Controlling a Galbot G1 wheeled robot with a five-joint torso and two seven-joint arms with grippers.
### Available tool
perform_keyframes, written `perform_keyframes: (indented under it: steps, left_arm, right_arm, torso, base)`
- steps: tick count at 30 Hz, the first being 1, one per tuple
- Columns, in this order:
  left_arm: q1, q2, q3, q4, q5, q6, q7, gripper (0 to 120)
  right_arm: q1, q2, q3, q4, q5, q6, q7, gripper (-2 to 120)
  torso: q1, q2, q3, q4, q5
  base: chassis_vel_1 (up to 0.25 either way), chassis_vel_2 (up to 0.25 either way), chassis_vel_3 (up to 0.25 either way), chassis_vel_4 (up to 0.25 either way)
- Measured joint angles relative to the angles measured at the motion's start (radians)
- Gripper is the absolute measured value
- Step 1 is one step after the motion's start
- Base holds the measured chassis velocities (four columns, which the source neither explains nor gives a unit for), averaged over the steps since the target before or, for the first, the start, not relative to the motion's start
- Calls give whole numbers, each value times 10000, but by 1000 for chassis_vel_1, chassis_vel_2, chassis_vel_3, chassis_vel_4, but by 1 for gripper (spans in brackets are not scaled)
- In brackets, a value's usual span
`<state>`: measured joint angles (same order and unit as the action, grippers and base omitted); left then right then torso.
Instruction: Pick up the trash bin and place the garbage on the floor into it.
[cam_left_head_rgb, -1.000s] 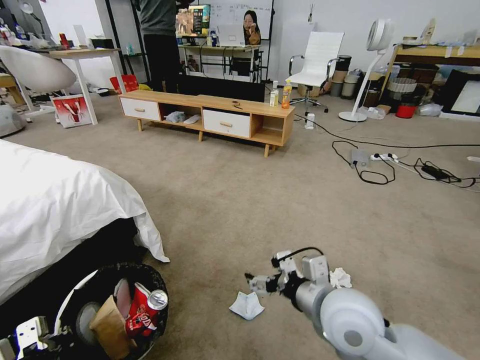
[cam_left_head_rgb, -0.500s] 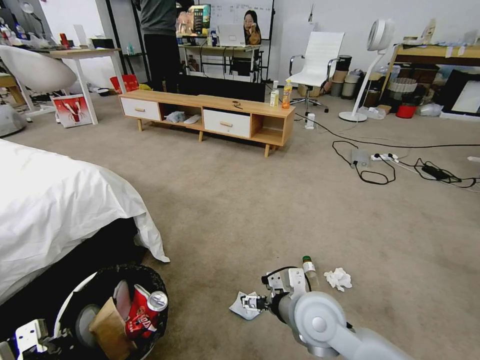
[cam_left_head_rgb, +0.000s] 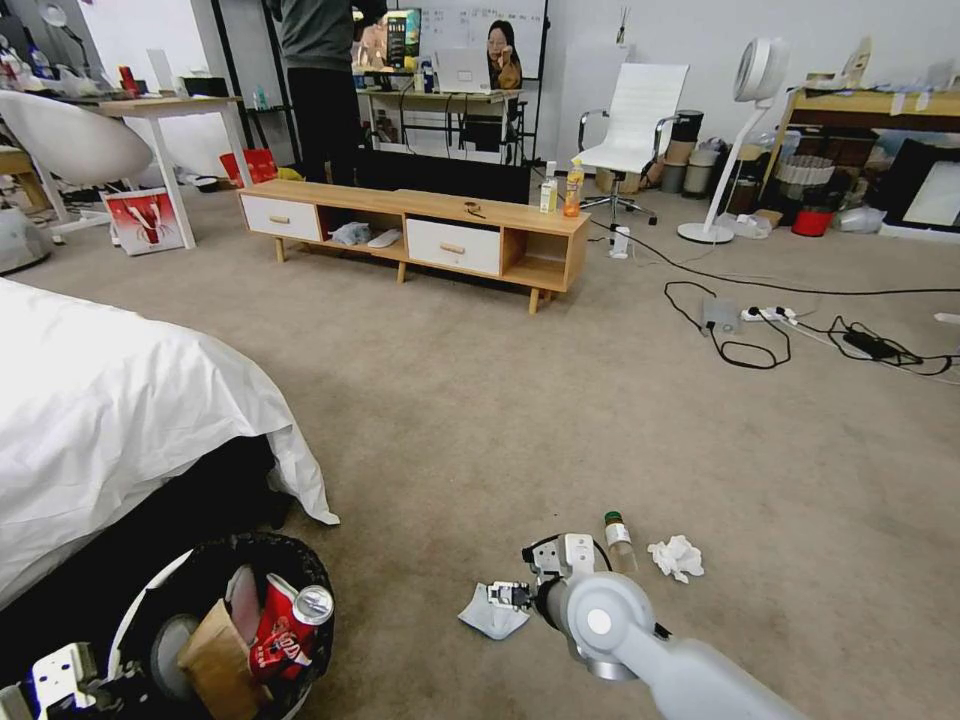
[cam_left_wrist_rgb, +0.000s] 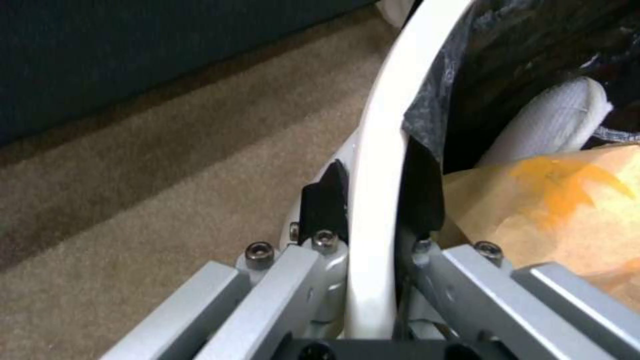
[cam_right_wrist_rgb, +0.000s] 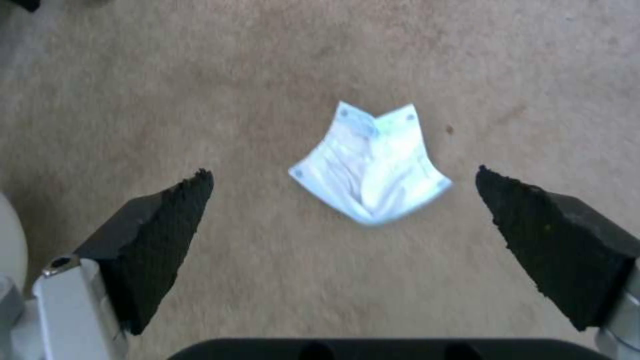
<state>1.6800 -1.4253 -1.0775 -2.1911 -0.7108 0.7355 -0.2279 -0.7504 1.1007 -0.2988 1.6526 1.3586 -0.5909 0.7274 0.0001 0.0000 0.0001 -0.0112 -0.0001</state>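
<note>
the round white plastic trash bin (cam_left_head_rgb: 215, 625), lined with a black bag folded over its rim, sat at the lower left of the head view, just beside the foot of a bed draped in a white sheet (cam_left_head_rgb: 120, 420). the left gripper (cam_left_wrist_rgb: 370, 205) was clamped on the bin's white rim, one black pad outside the wall and one inside against the bag. inside the bin lay a brown cardboard piece (cam_left_head_rgb: 215, 655), a red-and-white snack packet (cam_left_head_rgb: 272, 630) and a crushed red can (cam_left_head_rgb: 308, 605) with its silver top showing; the left wrist view also showed something white (cam_left_wrist_rgb: 553, 125) lying above the cardboard.

the right gripper (cam_right_wrist_rgb: 343, 210) hung over the beige-grey short-pile carpet floor (cam_left_head_rgb: 560, 400), pointing down, its two black wedge-shaped fingers (cam_right_wrist_rgb: 157, 235) spread wide apart and holding nothing. a flat, folded pale-blue and white face mask lay on the carpet between the fingers, apart from both. in the head view this mask (cam_left_head_rgb: 490, 612) sat partly under the gripper, to the right of the bin.

further right on the carpet lay a small clear bottle with a green cap (cam_left_head_rgb: 618, 540) on its side, and just beside it a crumpled white tissue (cam_left_head_rgb: 677, 556).

a low wooden tv cabinet with white drawers (cam_left_head_rgb: 420, 235) stood well beyond across the room.
</note>
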Motion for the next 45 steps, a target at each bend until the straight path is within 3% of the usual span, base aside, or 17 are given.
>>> perform_keyframes:
  steps: [6, 13, 45]
  left_arm:
    - [-25, -9, 0, 47, 6, -1, -3, 1]
    - [-46, -7, -10, 47, -20, -1, -3, 1]
    - [-78, -53, 80, 67, -21, 0, 4, 1]
  right_arm:
    - [301, 917, -277, -1066, -343, 85, -261, 100]
    - [401, 1422, -475, -1933, -797, 206, -581, 99]
    - [763, 2149, -507, -4610, -2146, 668, -1803, 99]
  torso:
    - [0, 0, 0, 3, 0]
    - [0, 0, 0, 0, 0]
    - [0, 0, -1, 1, 1]
  base:
    - [0, 0, 0, 0]
    - [0, 0, 0, 0]
    - [0, 0, 0, 0]
